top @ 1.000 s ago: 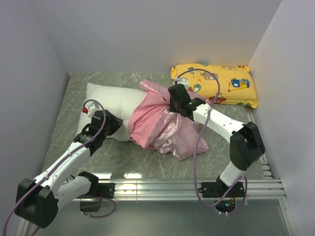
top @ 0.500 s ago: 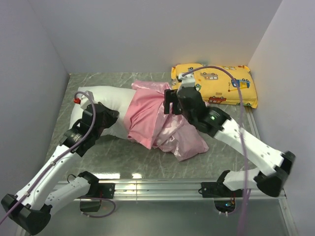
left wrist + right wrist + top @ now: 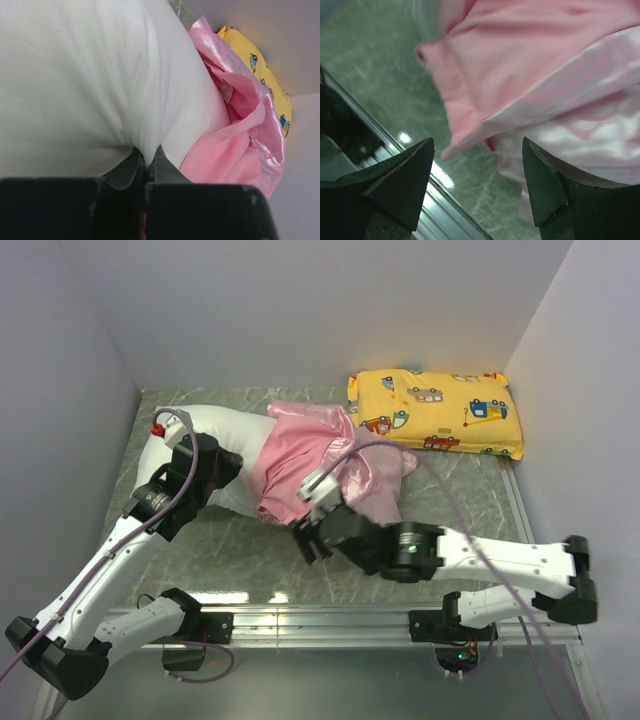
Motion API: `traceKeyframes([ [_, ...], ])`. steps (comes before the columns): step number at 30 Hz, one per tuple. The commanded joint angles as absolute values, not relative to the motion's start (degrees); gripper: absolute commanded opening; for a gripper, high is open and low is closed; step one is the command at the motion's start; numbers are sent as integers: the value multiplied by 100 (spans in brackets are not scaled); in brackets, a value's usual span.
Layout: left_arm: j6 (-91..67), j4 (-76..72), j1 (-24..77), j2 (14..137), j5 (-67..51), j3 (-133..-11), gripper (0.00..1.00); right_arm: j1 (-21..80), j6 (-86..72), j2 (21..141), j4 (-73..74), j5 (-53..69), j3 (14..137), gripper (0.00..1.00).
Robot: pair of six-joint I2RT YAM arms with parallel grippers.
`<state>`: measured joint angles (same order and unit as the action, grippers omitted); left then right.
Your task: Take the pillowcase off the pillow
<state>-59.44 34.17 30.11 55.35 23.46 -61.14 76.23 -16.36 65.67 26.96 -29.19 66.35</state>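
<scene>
Plump white pillow (image 3: 222, 445) lay left-centre on grey-green marbled counter (image 3: 240, 550), w/ shiny pink satin pillowcase (image 3: 300, 455) bunched over its right end. Left gripper (image 3: 147, 162) was pinched tight on pillow fabric; right gripper (image 3: 477, 185) hung wide apart, empty, above pillowcase's near edge.

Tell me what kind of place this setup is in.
Probably a robot lab test cell, not a bedroom. Plain white walls box in a green marble-patterned tabletop, an aluminium rail runs along its near edge where the arms are mounted, and the pillow and pillowcase look like practice props.
</scene>
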Motion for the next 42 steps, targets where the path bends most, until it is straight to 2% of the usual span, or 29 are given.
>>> traceKeyframes([
  [1,-6065,2575,3076,5441,2496,-6741,1,8138,-1599,7188,2865,-3558,6758,77],
  [7,-5950,2663,3076,5344,2619,-6820,0,8235,-1758,8032,2769,-3945,6838,69],
  [10,-5898,2716,3076,5317,2628,-6838,0,8183,-1915,8472,3057,-4726,7057,67],
  [13,-5845,2690,3076,5300,2610,-6864,0,8104,-1952,8718,2928,-4974,7111,58],
  [14,-5810,2681,3076,5317,2610,-6873,1,8104,-1899,8727,2848,-4922,7067,51],
  [16,-5766,2707,3076,5335,2628,-6943,0,8051,-1820,8727,2681,-4799,6909,43],
  [17,-5731,2724,3076,5352,2628,-6969,1,8042,-1837,8771,2681,-4781,6865,33],
  [19,-5661,2733,3076,5370,2689,-7031,0,7929,-1915,8780,2733,-4798,6724,23],
  [20,-5564,2751,3067,5396,2742,-7118,0,7858,-2125,8754,2925,-4912,6680,12],
  [22,-5415,2856,3059,5440,3040,-7372,1,7526,-2555,8640,3538,-5053,6610,1],
  [25,-4993,3067,2770,5563,3340,-7803,1,7199,-3347,7974,4050,-5229,6259,0],
  [27,-4712,3103,2024,5616,3174,-7945,0,6848,-3892,7245,4560,-5229,6013,0],
  [31,-4465,3024,312,5730,2070,-8059,1,6592,-4210,6014,5070,-5142,5871,0],
  [33,-4325,3041,105,5967,1652,-8104,0,6609,-3902,5301,4992,-4975,6100,0],
  [38,-4254,3014,123,6231,871,-7815,0,6724,-2780,5150,4404,-4817,7284,0],
  [41,-4236,2962,158,6381,651,-7516,1,6532,-2253,5685,4019,-4659,8303,0],
  [42,-4228,2953,167,6442,650,-7428,4,6400,-2137,5956,3877,-4249,8480,0],
])
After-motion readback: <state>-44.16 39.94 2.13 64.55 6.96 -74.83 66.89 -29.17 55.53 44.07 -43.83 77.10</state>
